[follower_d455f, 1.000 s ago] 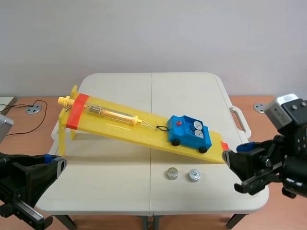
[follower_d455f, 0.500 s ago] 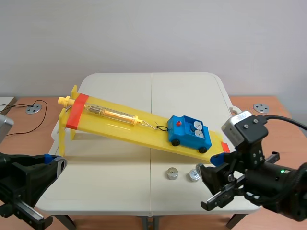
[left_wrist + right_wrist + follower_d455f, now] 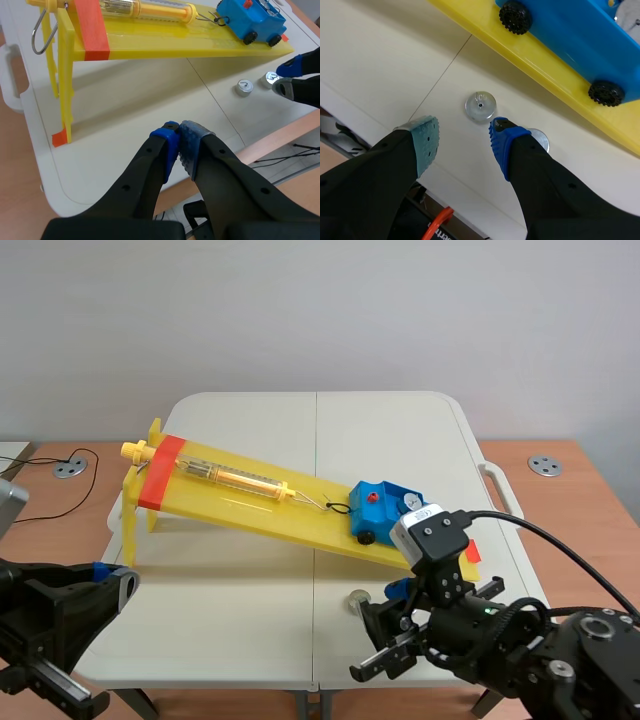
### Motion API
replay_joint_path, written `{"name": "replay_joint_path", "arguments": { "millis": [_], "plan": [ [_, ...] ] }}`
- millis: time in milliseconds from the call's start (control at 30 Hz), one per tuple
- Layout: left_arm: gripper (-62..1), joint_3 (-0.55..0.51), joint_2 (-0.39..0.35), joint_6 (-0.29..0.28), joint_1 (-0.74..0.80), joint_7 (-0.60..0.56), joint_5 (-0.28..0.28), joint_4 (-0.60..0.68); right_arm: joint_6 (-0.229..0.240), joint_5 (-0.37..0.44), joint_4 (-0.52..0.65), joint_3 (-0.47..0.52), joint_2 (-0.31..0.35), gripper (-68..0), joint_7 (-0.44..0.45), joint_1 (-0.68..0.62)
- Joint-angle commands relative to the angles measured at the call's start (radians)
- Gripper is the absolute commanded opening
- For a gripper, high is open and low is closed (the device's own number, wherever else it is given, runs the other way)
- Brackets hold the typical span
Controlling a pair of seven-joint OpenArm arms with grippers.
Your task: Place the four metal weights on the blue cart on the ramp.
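- The left gripper (image 3: 178,136) has its fingers pressed together on nothing, over bare counter (image 3: 115,145) near the edge. Only its own wrist view shows this plainly.
- The right gripper (image 3: 464,140) is low over the counter with its fingers spread, one pad grey-green and the other blue.
- Just ahead of those fingertips, in line with the gap, a metal weight (image 3: 480,106) lies flat on the counter, touched by neither finger.
- A second weight (image 3: 540,139) lies close behind the blue-padded finger, which half hides it in the right wrist view. The left wrist view shows it whole, just beside that finger. In the scene view the right arm covers it.
- Beyond both weights the yellow ramp (image 3: 540,62) slopes up, with the blue cart (image 3: 575,37) at its low end, black wheels on the slope.
- The scene view looks into the cart's bed, where a loaded weight (image 3: 411,502) shows. The arm's wrist camera covers the rest.
- Farthest up the ramp lies the spring scale (image 3: 150,9), its hook end at the cart's front.
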Motion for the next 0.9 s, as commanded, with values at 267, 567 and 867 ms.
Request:
{"name": "replay_joint_path", "arguments": {
  "millis": [267,567,867],
  "plan": [
    [-55.8,-0.013,0.008,-0.021,-0.006,-0.107,-0.074,0.062,-0.108,-0.002,0.013,-0.051,-0.006,-42.9,0.167,0.132],
    [-55.8,-0.013,0.008,-0.021,-0.006,-0.107,-0.074,0.062,-0.127,-0.023,-0.076,-0.074,-0.033,-42.9,0.188,0.192],
    [-55.8,-0.013,0.008,-0.021,-0.006,-0.107,-0.074,0.062,-0.138,-0.038,-0.129,-0.076,-0.058,-42.9,0.204,0.217]
  ]
}}
